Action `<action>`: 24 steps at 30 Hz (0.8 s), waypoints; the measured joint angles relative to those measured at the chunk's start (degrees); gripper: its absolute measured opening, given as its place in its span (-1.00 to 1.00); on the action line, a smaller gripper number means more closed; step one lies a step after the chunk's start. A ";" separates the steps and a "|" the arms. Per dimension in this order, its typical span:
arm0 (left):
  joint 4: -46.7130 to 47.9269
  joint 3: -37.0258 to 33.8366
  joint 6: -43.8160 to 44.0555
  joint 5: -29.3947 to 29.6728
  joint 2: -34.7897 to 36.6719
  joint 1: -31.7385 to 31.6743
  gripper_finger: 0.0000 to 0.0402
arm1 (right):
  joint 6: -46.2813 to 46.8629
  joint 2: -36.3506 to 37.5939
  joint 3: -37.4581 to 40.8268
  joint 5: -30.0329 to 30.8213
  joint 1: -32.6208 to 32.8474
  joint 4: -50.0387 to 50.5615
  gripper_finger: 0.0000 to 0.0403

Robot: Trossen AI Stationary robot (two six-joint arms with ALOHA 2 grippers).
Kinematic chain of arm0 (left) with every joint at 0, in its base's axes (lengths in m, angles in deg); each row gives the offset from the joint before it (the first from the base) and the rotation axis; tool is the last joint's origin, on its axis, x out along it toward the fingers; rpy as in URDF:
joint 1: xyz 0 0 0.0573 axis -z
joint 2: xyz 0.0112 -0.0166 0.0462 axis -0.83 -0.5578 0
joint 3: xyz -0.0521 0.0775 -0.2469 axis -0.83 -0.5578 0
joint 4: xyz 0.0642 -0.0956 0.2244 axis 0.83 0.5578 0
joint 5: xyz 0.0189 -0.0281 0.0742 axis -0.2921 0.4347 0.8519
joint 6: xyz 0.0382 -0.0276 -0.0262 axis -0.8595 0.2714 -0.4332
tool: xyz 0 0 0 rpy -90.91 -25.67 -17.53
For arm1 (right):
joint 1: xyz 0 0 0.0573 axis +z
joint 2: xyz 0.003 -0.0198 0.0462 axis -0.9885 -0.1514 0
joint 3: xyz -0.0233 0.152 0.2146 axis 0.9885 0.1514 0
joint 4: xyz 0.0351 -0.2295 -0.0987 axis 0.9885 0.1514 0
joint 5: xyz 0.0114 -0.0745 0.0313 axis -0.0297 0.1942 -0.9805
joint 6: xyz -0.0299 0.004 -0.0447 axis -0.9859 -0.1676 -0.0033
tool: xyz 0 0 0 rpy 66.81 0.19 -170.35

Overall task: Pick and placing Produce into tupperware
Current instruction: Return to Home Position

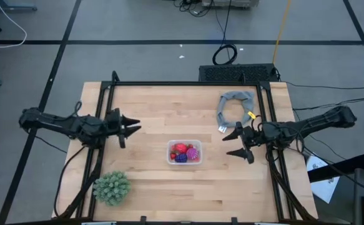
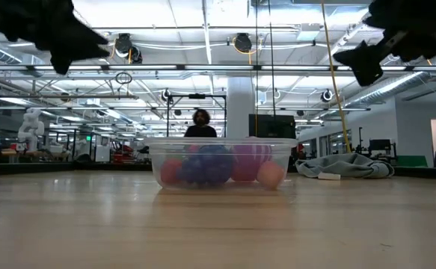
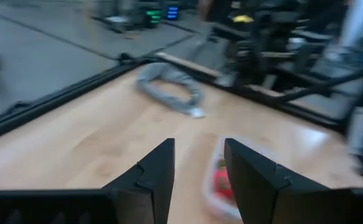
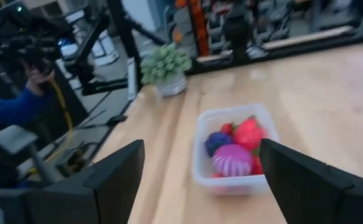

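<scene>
Beyond table (image 1: 150,112) and tupperware (image 2: 225,141) — bright workshop hall (image 2: 90,90)

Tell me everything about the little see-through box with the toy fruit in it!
The tub is small and made of clear, colourless plastic. It is rectangular with rounded corners and a rim around the top, and it has no lid. It sits flat and upright on the wooden table, near the middle. Toy fruits lie packed together inside it: several red ones, a dark purple one and a magenta one. Nothing else touches it.
</scene>
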 joint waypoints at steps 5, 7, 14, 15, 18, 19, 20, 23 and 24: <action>-1.03 -3.86 0.37 5.34 3.10 -3.56 -0.29 | -2.44 0.84 4.45 0.02 -6.61 -6.04 0.53; -0.65 -4.26 -0.69 5.45 5.08 -5.30 -0.29 | -2.76 1.00 4.90 -0.04 -9.64 -5.80 0.53; 2.32 -4.27 -4.54 1.58 15.64 -10.74 -0.29 | -5.26 2.52 4.90 -6.49 -17.52 -6.81 0.53; 3.70 -4.27 -4.60 1.39 17.63 -11.30 -0.29 | -5.00 3.23 4.90 -8.40 -18.38 -6.85 0.53; 10.54 -3.06 -4.30 1.12 23.56 -12.52 -0.29 | -4.05 6.10 4.90 -13.51 -20.39 -6.73 0.53; 12.65 -2.53 -3.92 1.09 25.21 -12.78 -0.29 | -3.75 7.41 4.90 -14.63 -21.03 -6.65 0.53; 13.70 -1.97 -3.42 1.15 25.29 -12.99 -0.29 | -3.66 8.77 4.90 -15.65 -21.59 -6.24 0.53; 15.98 -1.36 -1.96 -1.75 24.93 -12.80 -0.29 | -3.51 12.83 4.90 -17.02 -22.65 -3.53 0.53; 14.74 -1.68 -1.38 -2.93 24.09 -12.65 -0.29 | -3.46 14.07 4.88 -16.99 -22.74 -2.06 0.53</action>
